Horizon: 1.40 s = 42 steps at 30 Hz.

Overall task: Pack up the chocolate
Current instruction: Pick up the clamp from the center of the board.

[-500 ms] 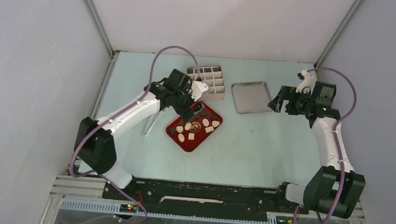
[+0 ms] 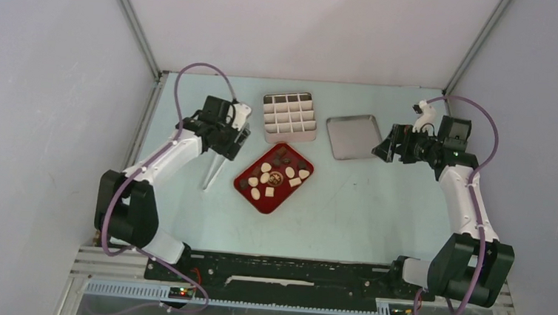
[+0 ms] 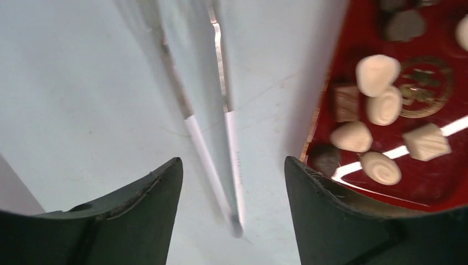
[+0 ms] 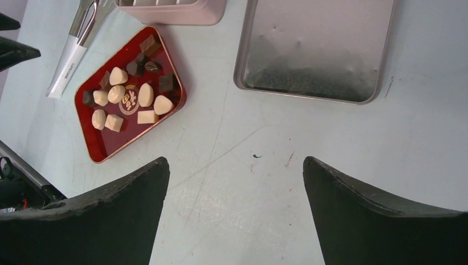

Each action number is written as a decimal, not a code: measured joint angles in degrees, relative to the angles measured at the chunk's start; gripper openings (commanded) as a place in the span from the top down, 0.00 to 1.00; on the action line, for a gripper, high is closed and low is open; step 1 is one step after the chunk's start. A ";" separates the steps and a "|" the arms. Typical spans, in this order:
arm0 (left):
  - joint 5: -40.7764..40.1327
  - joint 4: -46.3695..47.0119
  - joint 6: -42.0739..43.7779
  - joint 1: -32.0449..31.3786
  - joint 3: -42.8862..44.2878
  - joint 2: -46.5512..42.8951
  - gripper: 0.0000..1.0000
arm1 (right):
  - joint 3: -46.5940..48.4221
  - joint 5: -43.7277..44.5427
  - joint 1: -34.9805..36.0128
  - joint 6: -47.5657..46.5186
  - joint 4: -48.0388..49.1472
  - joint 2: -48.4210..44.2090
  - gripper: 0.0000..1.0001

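The chocolate (image 2: 290,172), several small cream and dark brown pieces, lies in a red tray (image 2: 277,200) at mid-table. In the left wrist view the chocolate (image 3: 378,72) sits to the right in the red tray (image 3: 441,187). My left gripper (image 2: 235,144) hangs open just left of the tray, over a pair of white-handled tongs (image 2: 214,174). From the wrist, the tongs (image 3: 205,149) lie on the table between the spread jaws of the left gripper (image 3: 232,161), untouched. My right gripper (image 2: 382,150) is open and empty by the metal lid's right edge; seen from its wrist, the right gripper (image 4: 234,160) has bare table below.
A pink box with a white divider grid (image 2: 288,117) stands behind the red tray. A shallow metal lid (image 2: 354,137) lies to its right, also seen as the metal lid (image 4: 317,49). The red tray (image 4: 99,149), tongs (image 4: 69,63) and box (image 4: 171,14) show top left there.
My left arm has swung left, from over the red tray's far end to above the tongs. The right gripper has edged slightly left.
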 measured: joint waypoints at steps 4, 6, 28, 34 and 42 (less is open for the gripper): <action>-0.57 4.48 -1.51 4.20 -2.51 0.50 0.39 | 0.00 -0.22 0.48 0.00 0.20 0.13 0.07; -0.46 6.54 -2.51 5.57 -2.54 1.86 0.44 | 0.00 -0.22 1.01 -0.04 0.20 0.13 0.07; 1.99 10.58 -4.57 14.34 -0.50 17.44 1.00 | 0.00 0.07 1.53 -0.17 0.17 0.96 0.10; 4.00 8.04 0.00 15.34 -0.42 14.23 1.00 | -0.22 -3.06 1.90 -2.99 0.20 0.83 0.17; 10.64 -0.94 12.48 7.61 6.36 -0.15 1.00 | 3.08 -3.19 19.34 -20.70 -4.44 -1.79 0.16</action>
